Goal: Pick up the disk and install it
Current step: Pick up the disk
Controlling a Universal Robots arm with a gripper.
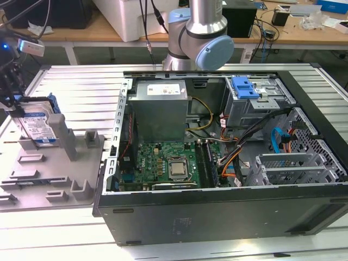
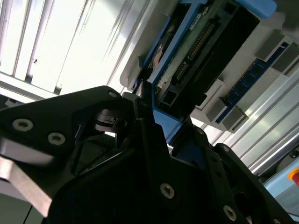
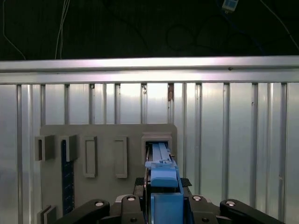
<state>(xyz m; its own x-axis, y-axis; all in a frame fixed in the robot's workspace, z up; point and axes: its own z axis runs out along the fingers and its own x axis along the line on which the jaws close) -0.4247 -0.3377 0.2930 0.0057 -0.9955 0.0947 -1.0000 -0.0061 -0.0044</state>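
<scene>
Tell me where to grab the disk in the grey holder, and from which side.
Take the disk by its upper edge, pinching across its thin width, from straight above: it stands on edge in the grey holder, leaving its top exposed.

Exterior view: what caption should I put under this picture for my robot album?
The gripper clasps the disk standing upright in a gray holder, beside the open computer case.

We see the black gripper clasping the disk by its blue-railed edge, white label side facing us, a ribbed silver table behind.
</scene>
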